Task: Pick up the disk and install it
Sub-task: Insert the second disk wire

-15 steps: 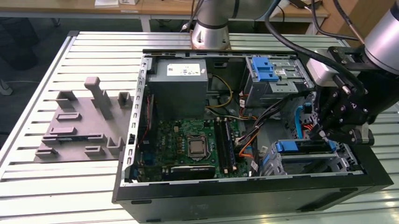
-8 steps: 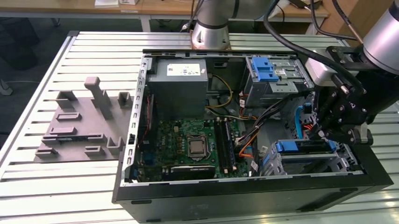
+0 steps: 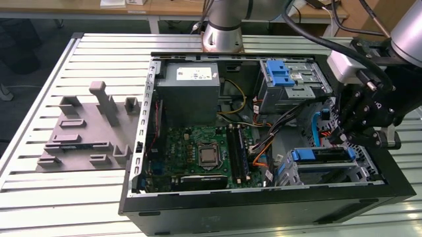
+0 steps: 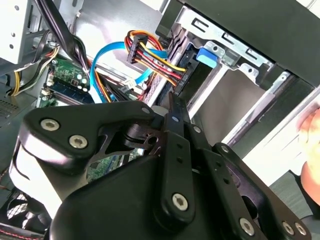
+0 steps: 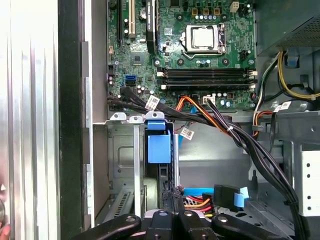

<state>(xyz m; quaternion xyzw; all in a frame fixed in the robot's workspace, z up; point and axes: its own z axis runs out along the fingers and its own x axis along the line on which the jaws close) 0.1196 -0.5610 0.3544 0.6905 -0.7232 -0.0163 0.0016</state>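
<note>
The gripper hangs just above the drive cage; its jaws are shut. Seating the disk wants a straight, gentle push.

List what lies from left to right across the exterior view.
Grey fixture plate → power supply and motherboard → upper drive cage with blue latch → gripper above the lower drive bay.

slatted metal table | on it: open computer case, grey fixture plate
</note>
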